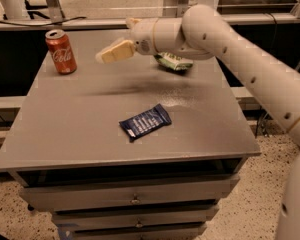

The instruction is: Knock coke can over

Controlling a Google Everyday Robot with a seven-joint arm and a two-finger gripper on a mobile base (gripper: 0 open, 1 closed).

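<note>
The red coke can stands upright at the far left of the grey table. My gripper hangs over the far middle of the table, to the right of the can and apart from it. Its fingers are spread with nothing between them; the nearer cream finger points left toward the can. The white arm reaches in from the right.
A green snack bag lies at the far right, partly behind my arm. A dark blue wrapper packet lies near the table's middle front. Drawers sit below the tabletop. A light grey railing and cables run behind the table.
</note>
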